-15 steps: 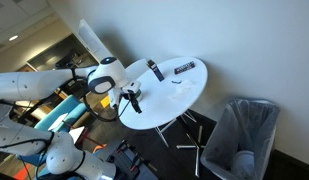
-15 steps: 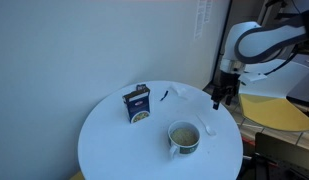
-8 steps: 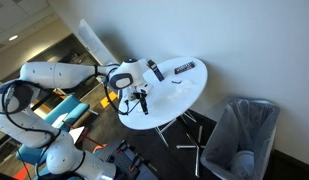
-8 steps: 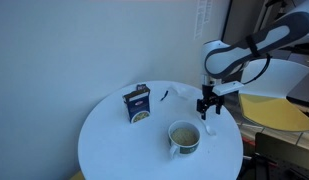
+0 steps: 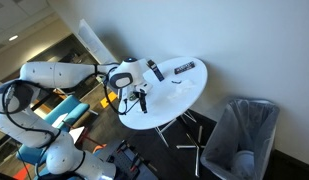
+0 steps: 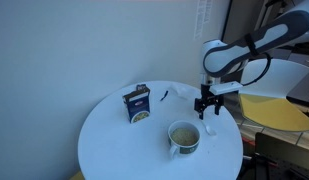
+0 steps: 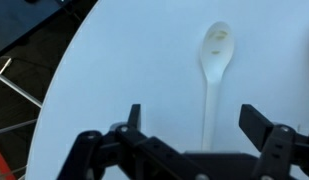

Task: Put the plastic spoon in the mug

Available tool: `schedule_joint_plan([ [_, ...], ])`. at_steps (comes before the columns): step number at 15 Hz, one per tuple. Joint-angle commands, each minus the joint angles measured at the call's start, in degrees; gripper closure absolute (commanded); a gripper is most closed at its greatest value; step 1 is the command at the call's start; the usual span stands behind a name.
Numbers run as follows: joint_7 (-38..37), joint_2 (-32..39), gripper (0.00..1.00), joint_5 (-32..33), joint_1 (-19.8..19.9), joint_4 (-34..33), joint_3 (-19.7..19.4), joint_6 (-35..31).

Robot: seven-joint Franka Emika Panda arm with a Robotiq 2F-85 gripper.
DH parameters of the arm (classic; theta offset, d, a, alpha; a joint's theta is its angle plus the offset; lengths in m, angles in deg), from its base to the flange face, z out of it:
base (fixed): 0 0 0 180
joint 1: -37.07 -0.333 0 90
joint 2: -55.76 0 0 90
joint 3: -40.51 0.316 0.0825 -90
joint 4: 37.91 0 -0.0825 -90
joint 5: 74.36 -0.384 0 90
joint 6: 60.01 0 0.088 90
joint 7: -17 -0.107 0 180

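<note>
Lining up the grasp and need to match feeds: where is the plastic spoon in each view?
Wrist view: plastic spoon lies centre-right, bowl up, handle running down between the open gripper fingers.
Exterior view: faint white shape right of the mug, below the gripper.
Exterior view: not discernible, white on the white table near the gripper.
Shared landmark: the gripper.
</note>
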Motion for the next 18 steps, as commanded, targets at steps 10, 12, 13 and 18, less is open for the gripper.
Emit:
schedule_joint_plan([
  [10,-15.03,-0.83,0.0,5.0,-0.62,-0.34,2.84,-3.28],
  [12,-15.22,-0.49,0.0,5.04,-0.53,-0.24,2.85,-4.1],
  [13,-14.82,-0.36,0.0,4.84,-0.49,-0.07,2.84,-4.79],
  [18,-13.98,0.64,0.0,3.48,-0.42,1.09,2.73,-9.32],
])
